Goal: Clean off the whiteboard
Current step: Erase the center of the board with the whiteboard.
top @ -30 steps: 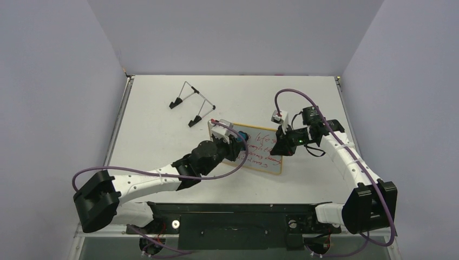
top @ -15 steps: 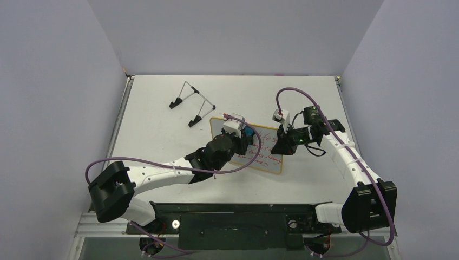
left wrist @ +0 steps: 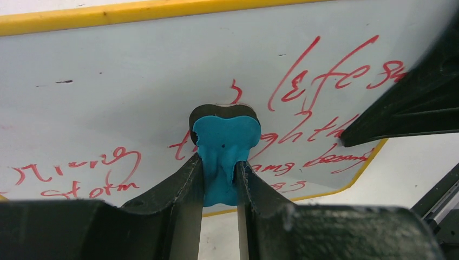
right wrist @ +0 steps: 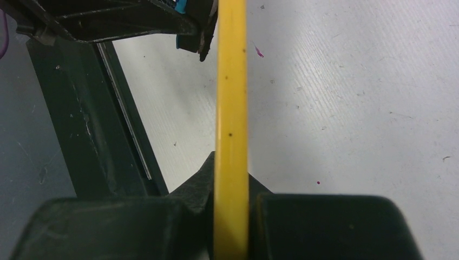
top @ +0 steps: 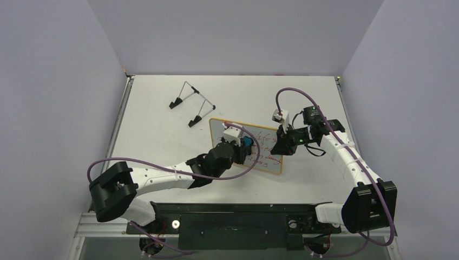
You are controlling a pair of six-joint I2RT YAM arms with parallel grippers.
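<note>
At the far left of the bench [top: 157, 141] a thin wire stand [top: 190, 104] with black feet sits by itself, close to the whiteboard's upper left corner. The left arm [top: 162, 176] reaches in from the near left corner, trailing a purple cable [top: 108, 161], and its wrist covers the middle of the whiteboard [top: 268, 157] in the top view. The left jaws are clenched on a small blue eraser [left wrist: 224, 146], squeezing its soft body between them, and the eraser's dark front face is pressed against the board's surface. The whiteboard lies right of centre on the bench, held at a slant; whether its lower edge touches the bench cannot be told. Its upper left part is blank, while red handwriting [left wrist: 325, 70] runs across the right side and along the lower left. Further right, the right jaws are clenched on the board's right edge, with the yellow rim [right wrist: 231, 108] running edge-on between them in the right wrist view; in the left wrist view the same jaws show as a black shape hiding the board's right corner. The right arm [top: 346, 157] bends back to its base at the near right corner, beside a black rail [top: 227, 216] along the near edge.
</note>
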